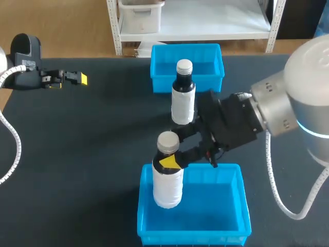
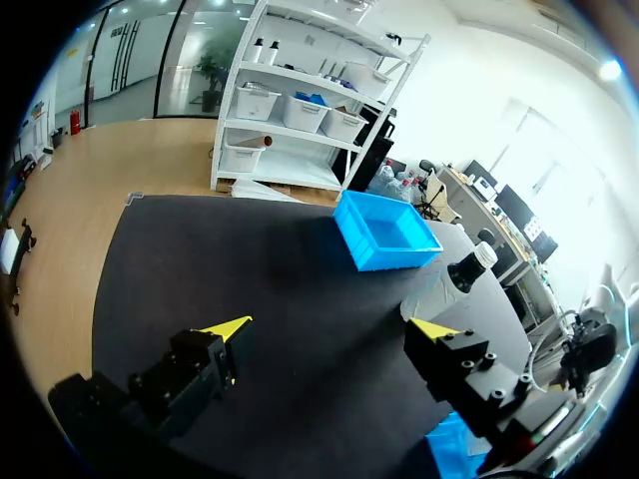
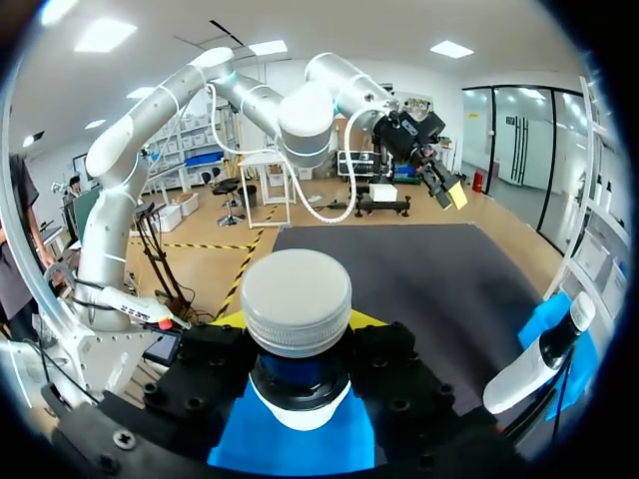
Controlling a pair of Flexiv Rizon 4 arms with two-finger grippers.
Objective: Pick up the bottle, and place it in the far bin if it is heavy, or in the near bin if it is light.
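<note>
The right hand [image 1: 174, 149] is clenching the upright bottle [image 1: 168, 185] by its neck over the nine o'clock side of the near bin [image 1: 242, 198] (far bin [image 1: 160, 69] lying at twelve o'clock).

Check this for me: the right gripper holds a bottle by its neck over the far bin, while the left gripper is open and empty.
One thing is wrong: the right gripper holds the bottle over the near bin, not the far bin, as the head view shows. The left gripper is open and empty, as stated.
</note>
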